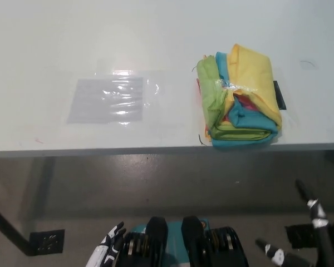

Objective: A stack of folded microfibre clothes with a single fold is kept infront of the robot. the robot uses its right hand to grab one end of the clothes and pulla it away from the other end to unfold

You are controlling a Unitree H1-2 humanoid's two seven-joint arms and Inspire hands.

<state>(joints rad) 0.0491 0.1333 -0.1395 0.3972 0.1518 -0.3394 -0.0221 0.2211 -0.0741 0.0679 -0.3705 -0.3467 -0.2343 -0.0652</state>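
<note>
**Near the table's front edge, the stack waits untouched**

Toward the right of the table [39,128] we find the folded cloth stack [242,97], within our right side's reach. Our left hand [107,249] hangs low, holding nothing, fingers slightly apart. Our right hand [314,214] rests below the table; its fingers we cannot tell.

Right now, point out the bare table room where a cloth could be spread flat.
Bare table lies behind and left of the clear plastic sheet, and between that sheet and the cloth stack. The right front edge is crowded: the stack sits almost at the edge.
</note>
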